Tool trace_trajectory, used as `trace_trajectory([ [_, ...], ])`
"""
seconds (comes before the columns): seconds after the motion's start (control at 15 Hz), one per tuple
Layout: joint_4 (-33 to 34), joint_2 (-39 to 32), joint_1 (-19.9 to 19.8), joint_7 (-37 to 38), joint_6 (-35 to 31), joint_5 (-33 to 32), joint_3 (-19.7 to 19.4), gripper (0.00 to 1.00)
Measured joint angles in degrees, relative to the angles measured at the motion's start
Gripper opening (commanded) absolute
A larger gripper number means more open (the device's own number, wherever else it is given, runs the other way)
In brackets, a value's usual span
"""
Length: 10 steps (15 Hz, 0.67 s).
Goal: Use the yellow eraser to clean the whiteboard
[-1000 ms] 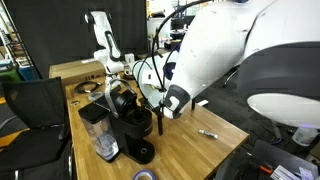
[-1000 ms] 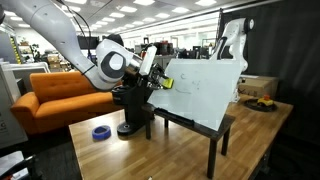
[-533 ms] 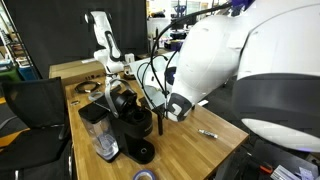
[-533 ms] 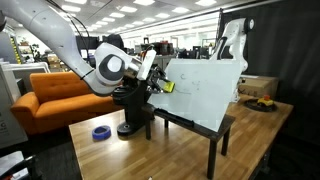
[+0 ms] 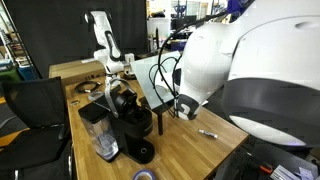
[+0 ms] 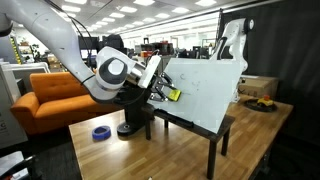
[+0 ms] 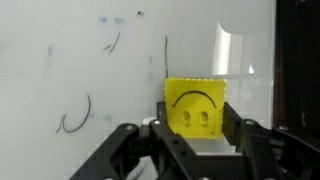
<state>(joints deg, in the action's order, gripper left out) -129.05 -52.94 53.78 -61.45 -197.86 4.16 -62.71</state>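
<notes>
one arm in play, and its gripper [image 7: 194,130] is clamped on the yellow eraser [image 7: 194,106], one finger [image 7: 229,122] on each side of the little square block. the wrist view shows a dark arc and two spots drawn on the eraser's yellow face.

behind it the whiteboard [image 7: 80,60] fills the wrist view. count the marks: three clear dark strokes, namely a hooked curve low down, a short tick higher up and one long upright line just above the eraser, plus a few faint specks near the top.

in an exterior view the eraser [image 6: 173,94] sits at the near side edge of the tilted whiteboard [image 6: 205,95], about mid-height, with the gripper [image 6: 163,88] right behind it. whether the eraser presses on the surface i cannot tell; it is right at the board's face.

the board stands on a black stand on one wooden table [image 6: 150,155]. on the tabletop: one black coffee machine [image 5: 130,120] just beside the board, one blue tape roll [image 6: 101,132] near the machine's base, and one thin silver marker pen [image 5: 208,132] lying flat. one orange sofa [image 6: 50,95] sits beyond the table.
</notes>
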Motion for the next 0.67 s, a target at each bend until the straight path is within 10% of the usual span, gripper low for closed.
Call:
trace_trajectory([
  [0.67, 5.1, 0.8, -9.7, 4.3, 0.0, -8.8, -1.6, 0.29],
])
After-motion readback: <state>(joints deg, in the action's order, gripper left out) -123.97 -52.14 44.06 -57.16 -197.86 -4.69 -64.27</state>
